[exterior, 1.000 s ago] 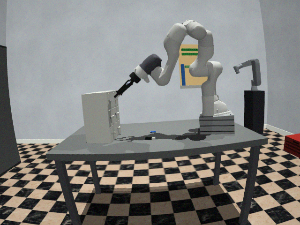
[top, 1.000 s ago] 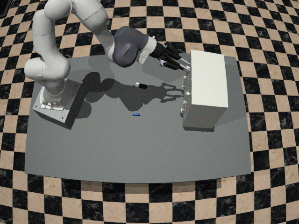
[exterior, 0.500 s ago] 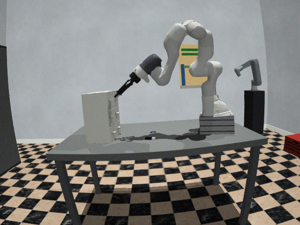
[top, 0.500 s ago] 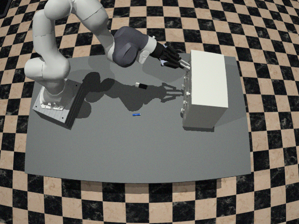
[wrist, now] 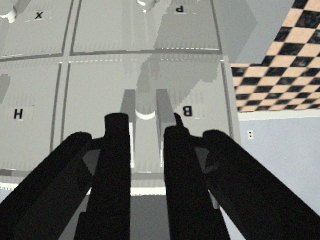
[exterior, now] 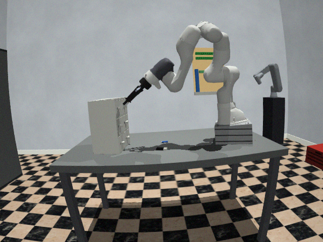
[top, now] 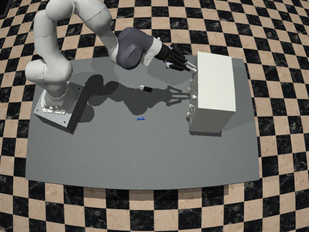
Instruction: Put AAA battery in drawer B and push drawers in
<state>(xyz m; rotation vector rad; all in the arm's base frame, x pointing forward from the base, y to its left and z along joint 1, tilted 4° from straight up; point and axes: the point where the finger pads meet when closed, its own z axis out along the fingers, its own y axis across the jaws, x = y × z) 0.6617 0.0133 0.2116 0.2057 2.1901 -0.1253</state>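
Note:
The small white chest (top: 214, 87) stands at the right of the table, its drawer fronts facing the arm; it also shows in the side view (exterior: 106, 125). In the wrist view the drawer marked B (wrist: 187, 111) fills the lower right of the front and looks pushed in. My gripper (wrist: 145, 106) (top: 193, 67) is at the chest's top far corner, with its fingers narrow on either side of the small white handle of drawer B (wrist: 146, 115). The blue AAA battery (top: 141, 118) lies on the table mid-way between the robot base and the chest.
A small black and white object (top: 146, 88) lies on the table under the arm. Drawers marked H (wrist: 18, 114), x (wrist: 39, 14) and one more (wrist: 179, 8) show around B, all flush. The robot base (top: 60, 109) sits at the left.

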